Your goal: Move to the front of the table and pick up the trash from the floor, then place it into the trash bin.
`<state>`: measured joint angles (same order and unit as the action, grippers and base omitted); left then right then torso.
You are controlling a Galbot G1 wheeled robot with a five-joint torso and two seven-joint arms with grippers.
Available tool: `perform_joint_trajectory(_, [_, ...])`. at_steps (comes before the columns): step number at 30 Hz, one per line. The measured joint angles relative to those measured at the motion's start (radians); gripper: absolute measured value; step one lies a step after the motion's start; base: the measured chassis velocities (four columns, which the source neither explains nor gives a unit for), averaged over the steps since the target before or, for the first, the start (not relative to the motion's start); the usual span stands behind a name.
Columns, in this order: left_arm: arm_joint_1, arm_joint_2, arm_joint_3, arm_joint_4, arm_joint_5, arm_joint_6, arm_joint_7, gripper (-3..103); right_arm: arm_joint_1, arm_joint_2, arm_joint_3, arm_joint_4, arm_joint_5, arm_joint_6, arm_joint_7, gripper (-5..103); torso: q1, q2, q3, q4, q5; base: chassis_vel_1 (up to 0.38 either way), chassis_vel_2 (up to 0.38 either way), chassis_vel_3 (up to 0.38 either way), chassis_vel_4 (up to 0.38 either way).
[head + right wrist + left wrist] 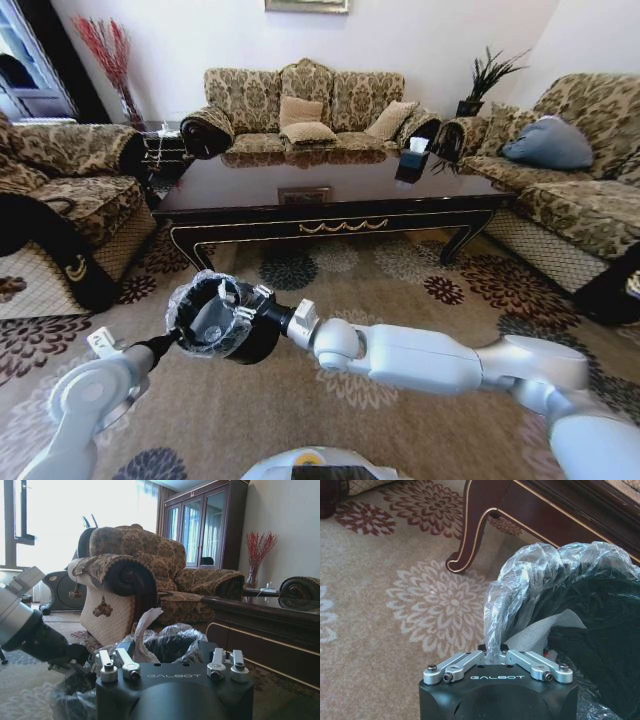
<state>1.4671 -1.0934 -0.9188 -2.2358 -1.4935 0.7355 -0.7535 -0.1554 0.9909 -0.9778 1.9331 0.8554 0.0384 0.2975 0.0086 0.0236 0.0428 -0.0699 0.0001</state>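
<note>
The trash bin, black with a crinkled clear liner, hangs above the carpet in front of the dark table. My left gripper comes from the lower left and is shut on the bin's liner and rim. My right gripper reaches in from the right over the bin's mouth, and its jaws stand open. A crumpled white napkin, the trash, sticks up inside the trash bin just past the right gripper's body. The white paper also lies against the liner in the left wrist view.
A carved table leg stands on the flowered carpet close to the bin. Patterned sofas ring the table, with an armchair to the left. A dark tissue box sits on the tabletop.
</note>
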Motion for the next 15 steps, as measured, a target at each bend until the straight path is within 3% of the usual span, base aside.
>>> perform_joint_trajectory(3, [0.004, -0.002, -0.004, -0.007, 0.0, 0.0, 0.001, 2, -0.003, -0.014, -0.007, -0.005, -0.024, -0.001, -0.002, 85, 0.0, 0.0, 0.0, -0.0001, 0.0, 0.0, 0.0, 0.0, 0.0])
perform_joint_trajectory(8, [0.012, -0.004, -0.008, -0.014, 0.0, 0.0, 0.001, 2, -0.003, -0.036, -0.007, 0.002, -0.031, 0.006, -0.012, 99, 0.0, 0.0, 0.0, -0.0001, 0.0, 0.0, 0.0, 0.0, 0.0])
perform_joint_trajectory(15, [0.017, -0.006, -0.009, -0.02, 0.003, 0.0, 0.001, 2, 0.001, -0.068, 0.0, 0.035, -0.031, 0.012, -0.016, 100, 0.0, 0.0, 0.0, -0.0001, 0.0001, 0.0, 0.0, 0.0, 0.0])
